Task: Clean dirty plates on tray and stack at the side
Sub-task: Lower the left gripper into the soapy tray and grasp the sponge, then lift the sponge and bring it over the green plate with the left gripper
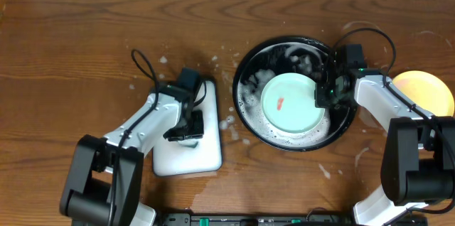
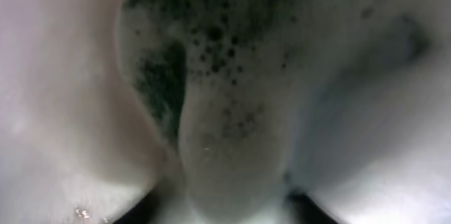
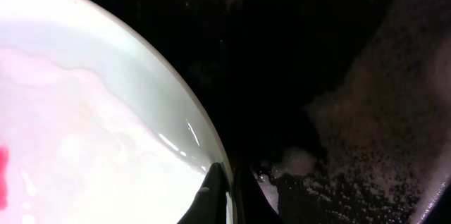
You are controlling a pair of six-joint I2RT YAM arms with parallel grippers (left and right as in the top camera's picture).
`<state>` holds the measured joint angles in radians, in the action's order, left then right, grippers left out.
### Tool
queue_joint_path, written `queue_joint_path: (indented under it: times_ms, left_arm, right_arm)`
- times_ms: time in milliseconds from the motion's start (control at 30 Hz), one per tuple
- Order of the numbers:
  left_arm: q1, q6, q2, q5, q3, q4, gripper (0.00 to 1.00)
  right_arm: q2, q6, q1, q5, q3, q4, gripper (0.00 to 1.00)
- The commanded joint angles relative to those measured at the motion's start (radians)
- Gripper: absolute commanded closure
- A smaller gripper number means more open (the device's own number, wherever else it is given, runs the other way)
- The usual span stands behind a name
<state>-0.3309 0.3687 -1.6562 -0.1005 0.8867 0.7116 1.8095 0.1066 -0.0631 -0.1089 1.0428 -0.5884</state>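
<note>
A mint-green dirty plate (image 1: 291, 105) with a red smear (image 1: 280, 103) lies in the black tray (image 1: 249, 73) among suds. My right gripper (image 1: 323, 98) is shut on the plate's right rim. In the right wrist view its gripper (image 3: 227, 192) pinches the plate (image 3: 106, 111) edge above the dark tray (image 3: 296, 55). A yellow plate (image 1: 426, 89) rests on the table to the right, partly behind the right arm. My left gripper (image 1: 186, 133) is down in the white foam dish (image 1: 188, 160). A foamy green sponge (image 2: 225, 111) fills the gap between its jaws.
Suds and water spots (image 1: 229, 123) are scattered on the wooden table around the tray and the dish. Foam (image 3: 366, 111) clings to the tray floor. The white dish wall (image 2: 56, 76) crowds the left wrist view.
</note>
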Motion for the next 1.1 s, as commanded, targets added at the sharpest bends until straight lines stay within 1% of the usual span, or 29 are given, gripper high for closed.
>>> queue_joint_path:
  times_ms: [0,167,367,400,567,633,767,967,1000,1067]
  left_arm:
    - [0.0,-0.005,-0.03,0.005,-0.063,-0.056,0.92]
    - [0.017,-0.006,-0.028,0.015,0.002,-0.039,0.92]
    - [0.053,-0.021,-0.025,0.018,0.146,0.076,0.91]
    - [0.056,-0.022,-0.025,0.019,0.163,0.091,0.86]
    - [0.058,-0.044,-0.025,0.023,0.184,0.111,0.49]
    - [0.058,-0.044,-0.025,0.023,0.182,0.109,0.45]
    - [0.058,-0.048,-0.025,0.023,0.159,0.062,0.44]
    - [0.058,-0.059,-0.066,0.023,0.072,-0.098,0.45]
    - [0.058,-0.058,-0.077,0.023,0.06,-0.121,0.5]
    - [0.058,-0.058,-0.1,0.022,0.05,-0.137,0.65]
  right_arm:
    - [0.04,0.028,-0.007,-0.001,-0.009,0.003,0.99]
    - [0.04,0.028,-0.007,-0.001,-0.009,0.001,0.99]
    - [0.04,0.028,-0.007,-0.001,-0.009,-0.006,0.99]
    - [0.04,0.028,-0.007,-0.001,-0.009,-0.006,0.99]
    - [0.04,0.028,-0.007,-0.001,-0.009,-0.006,0.99]
    - [0.04,0.028,-0.007,-0.001,-0.009,-0.005,0.99]
    - [0.04,0.028,-0.007,-0.001,-0.009,-0.005,0.99]
    - [0.04,0.042,-0.007,-0.002,-0.009,-0.003,0.99]
    - [0.04,0.047,-0.007,-0.001,-0.009,-0.003,0.99]
    - [0.04,0.047,-0.007,-0.005,-0.009,-0.003,0.99]
